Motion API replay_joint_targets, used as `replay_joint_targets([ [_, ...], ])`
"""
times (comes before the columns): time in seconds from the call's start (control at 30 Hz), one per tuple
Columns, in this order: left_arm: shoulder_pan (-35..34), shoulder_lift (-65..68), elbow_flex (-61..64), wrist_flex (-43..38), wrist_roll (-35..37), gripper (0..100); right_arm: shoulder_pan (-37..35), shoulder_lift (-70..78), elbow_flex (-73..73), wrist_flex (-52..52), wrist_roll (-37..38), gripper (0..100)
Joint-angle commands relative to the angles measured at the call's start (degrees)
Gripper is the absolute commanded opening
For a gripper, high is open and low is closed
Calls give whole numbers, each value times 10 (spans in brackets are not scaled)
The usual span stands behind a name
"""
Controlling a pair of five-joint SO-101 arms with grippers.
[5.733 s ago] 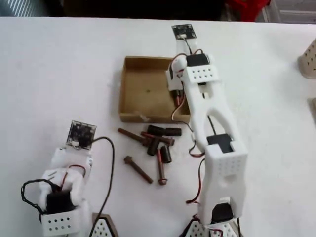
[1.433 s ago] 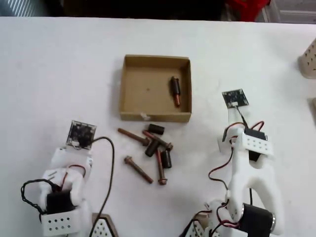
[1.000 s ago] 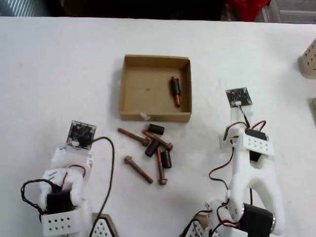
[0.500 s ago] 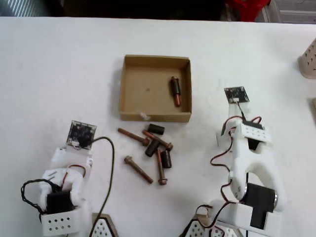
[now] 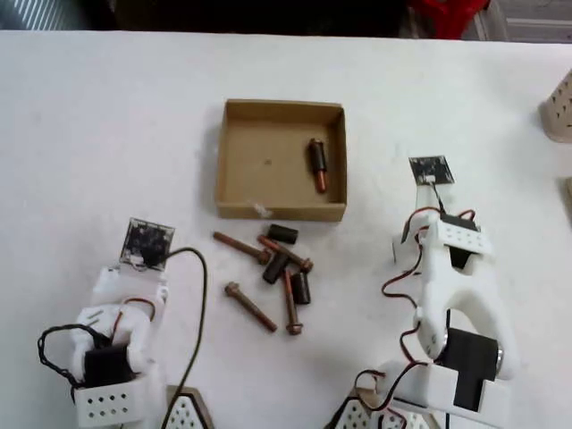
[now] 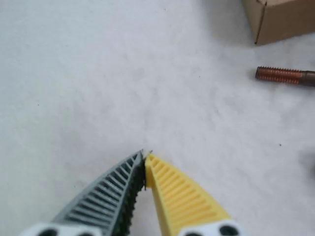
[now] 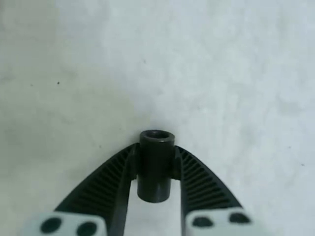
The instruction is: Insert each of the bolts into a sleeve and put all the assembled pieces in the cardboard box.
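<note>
sleeve (image 7: 155, 167) is grasped by the right tool (image 7: 155, 148); the left tool (image 6: 144, 156) is clenched above the white counter (image 6: 98, 73).

Right arm (image 5: 447, 277) pulled back from over the cardboard box (image 5: 234, 161) to the near right of the table. Assembled piece (image 5: 317, 164) now lies uncovered in the box's right side. One sleeve (image 7: 156, 164) left the pile (image 5: 281, 266); it's now clamped in the right gripper (image 7: 155, 147).

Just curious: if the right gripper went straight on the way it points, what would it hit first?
Likely just the bare table; nothing lies ahead of the right gripper and its held sleeve, though depth is unclear.
</note>
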Motion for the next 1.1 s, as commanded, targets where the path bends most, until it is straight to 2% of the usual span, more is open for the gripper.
replay_joint_targets([
  [0.0, -6, -7, -3, -22, 95, 20, 2, -3, -20, 4, -4, 17],
  [0.07, -5, -6, -11, -21, 128, 20, 2, -2, -20, 3, -4, 17],
  [0.27, 0, -3, -52, -18, 139, 20, 2, -2, -20, 3, -4, 17],
  [0.4, 35, -2, -91, 15, 164, 20, 2, -1, -20, 3, -4, 17],
  [0.63, 77, 7, -107, 26, 161, 20, 2, -1, -21, 4, -4, 17],
  [0.73, 87, 71, -150, 23, 163, 20, 3, -1, -22, 4, -4, 17],
  [0.9, 95, 259, -304, 43, 181, 20, 3, -1, -23, 4, -4, 17],
  [1.07, 185, 429, -394, 98, 193, 20, 3, -1, -24, 4, -4, 17],
])
